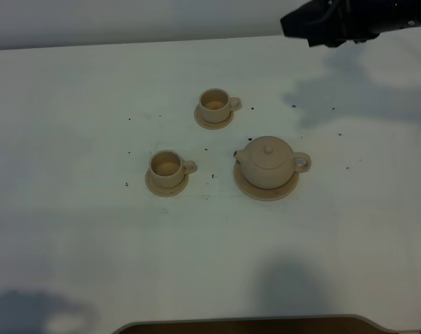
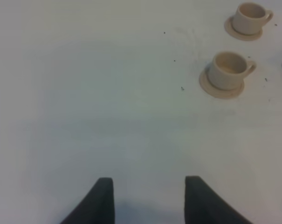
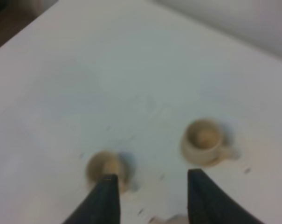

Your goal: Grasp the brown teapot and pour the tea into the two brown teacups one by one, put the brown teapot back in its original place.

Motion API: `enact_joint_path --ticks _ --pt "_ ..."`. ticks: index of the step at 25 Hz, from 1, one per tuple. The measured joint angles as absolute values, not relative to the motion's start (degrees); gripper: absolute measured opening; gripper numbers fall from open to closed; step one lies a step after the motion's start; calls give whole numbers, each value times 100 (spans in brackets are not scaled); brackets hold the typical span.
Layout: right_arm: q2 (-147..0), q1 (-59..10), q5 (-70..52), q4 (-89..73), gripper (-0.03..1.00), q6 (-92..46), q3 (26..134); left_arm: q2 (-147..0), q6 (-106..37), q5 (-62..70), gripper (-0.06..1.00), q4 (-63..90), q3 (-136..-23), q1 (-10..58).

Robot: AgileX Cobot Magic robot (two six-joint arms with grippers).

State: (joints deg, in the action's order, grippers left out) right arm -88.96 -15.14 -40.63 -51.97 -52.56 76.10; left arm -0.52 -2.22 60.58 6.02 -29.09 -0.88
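The brown teapot (image 1: 267, 161) sits right of centre in the high view, on its wide saucer (image 1: 266, 189). Its spout points left toward the two brown teacups (image 1: 166, 167) (image 1: 214, 104), and its ring handle sticks out to the right. It looks like hard ceramic, so it is probably stiff, brittle and smooth enough to slip. With tea inside (the fill cannot be seen) it would also be fairly heavy for its size. The knobbed lid may be loose and could slide off in a steep pour.

The best hold is probably a pinch across the ring handle, which faces the right arm's side. The rounded body offers little to grip.

The right fingers (image 3: 107, 196) are spread wide and empty, high over the desk (image 1: 71, 229) and well away from the pot. The left fingers (image 2: 103, 198) are also parted and hold nothing.
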Motion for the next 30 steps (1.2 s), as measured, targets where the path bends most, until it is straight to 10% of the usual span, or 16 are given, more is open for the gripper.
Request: enact_joint_path --ticks 9,30 --pt "-8896 -1514 -3699 -6060 37 -6191 7703 -52 -222 6058 36 602 -2909 -88" --pt "-10513 -1853 -5207 -1153 37 -5568 8457 -52 -222 6058 36 602 -2905 -88"
